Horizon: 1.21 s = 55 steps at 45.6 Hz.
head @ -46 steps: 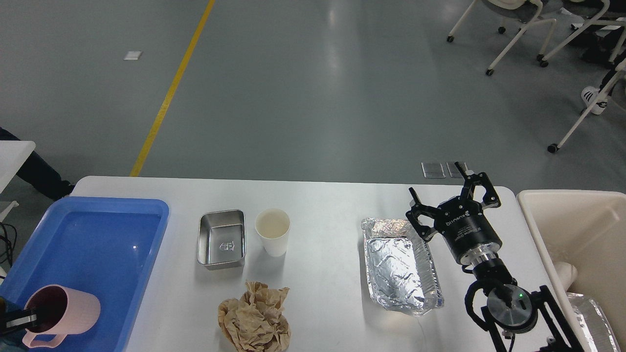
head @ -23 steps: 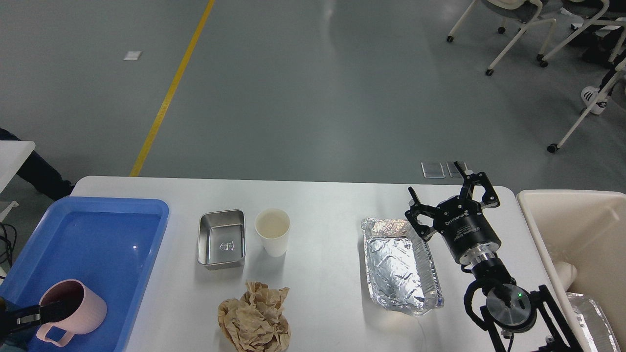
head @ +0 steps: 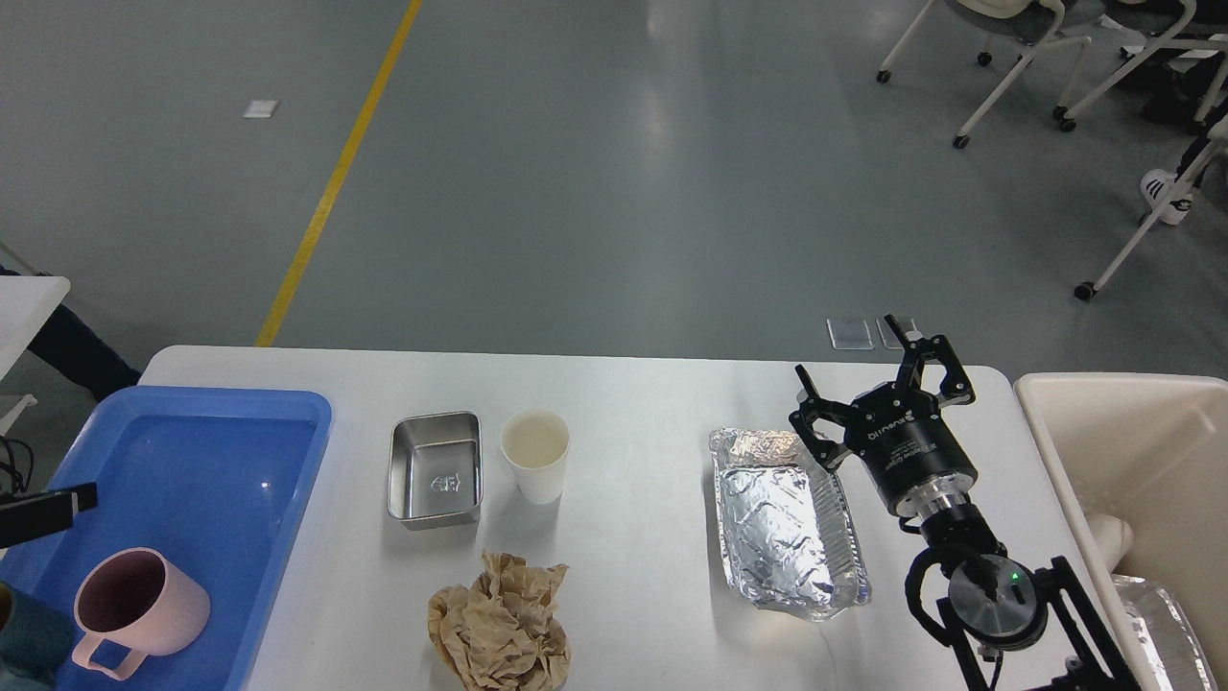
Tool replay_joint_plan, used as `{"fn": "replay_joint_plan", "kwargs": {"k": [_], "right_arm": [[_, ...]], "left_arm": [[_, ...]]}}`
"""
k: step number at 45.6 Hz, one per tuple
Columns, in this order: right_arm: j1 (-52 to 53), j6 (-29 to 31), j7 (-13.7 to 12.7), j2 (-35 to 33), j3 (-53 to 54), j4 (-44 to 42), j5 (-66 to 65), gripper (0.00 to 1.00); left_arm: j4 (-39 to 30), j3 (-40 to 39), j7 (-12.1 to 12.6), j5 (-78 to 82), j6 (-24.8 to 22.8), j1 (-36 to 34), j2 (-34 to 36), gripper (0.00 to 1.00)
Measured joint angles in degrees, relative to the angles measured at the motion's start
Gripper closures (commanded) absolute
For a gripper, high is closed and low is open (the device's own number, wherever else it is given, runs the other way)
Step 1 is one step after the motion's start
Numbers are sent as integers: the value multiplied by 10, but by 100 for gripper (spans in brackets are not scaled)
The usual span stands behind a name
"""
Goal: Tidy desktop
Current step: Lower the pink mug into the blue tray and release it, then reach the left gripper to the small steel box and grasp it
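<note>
The white desktop (head: 652, 393) holds a steel tin (head: 435, 470), a white paper cup (head: 535, 456), a crumpled brown paper ball (head: 501, 624) and a foil tray (head: 787, 518). A pink mug (head: 139, 603) stands upright in the blue tray (head: 230, 397) at its near left corner. My left gripper (head: 53, 507) shows only one dark finger at the left edge, above the mug and apart from it, holding nothing. My right gripper (head: 863, 363) is open and empty, hovering just right of the foil tray's far end.
A cream bin (head: 1132, 403) stands off the table's right end with foil and white waste inside. White chairs (head: 1017, 58) stand on the grey floor at the far right. A yellow floor line (head: 331, 187) runs beyond the table.
My left gripper has set the pink mug upright in the blue tray, let go and drawn up and away to the left. My right gripper has shifted slightly left.
</note>
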Motion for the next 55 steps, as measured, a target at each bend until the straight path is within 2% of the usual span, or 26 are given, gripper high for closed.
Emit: {"fn": "replay_joint_plan", "kwargs": {"k": [14, 26, 35, 46, 55], "right_arm": [[0, 0, 0, -1, -1, 0, 0, 0], [-4, 0, 0, -1, -1, 0, 0, 0], [-4, 0, 0, 0, -1, 1, 0, 0], [-4, 0, 0, 0, -1, 1, 0, 0], [-5, 0, 0, -1, -1, 1, 0, 0]], "left_arm": [[-6, -113, -6, -11, -31, -2, 9, 5], [-8, -125, 0, -12, -36, -1, -25, 5], [-4, -121, 25, -13, -39, 1, -73, 5], [41, -111, 89, -13, -41, -32, -231, 5], [119, -78, 108, -9, -45, -70, -349, 6]]}}
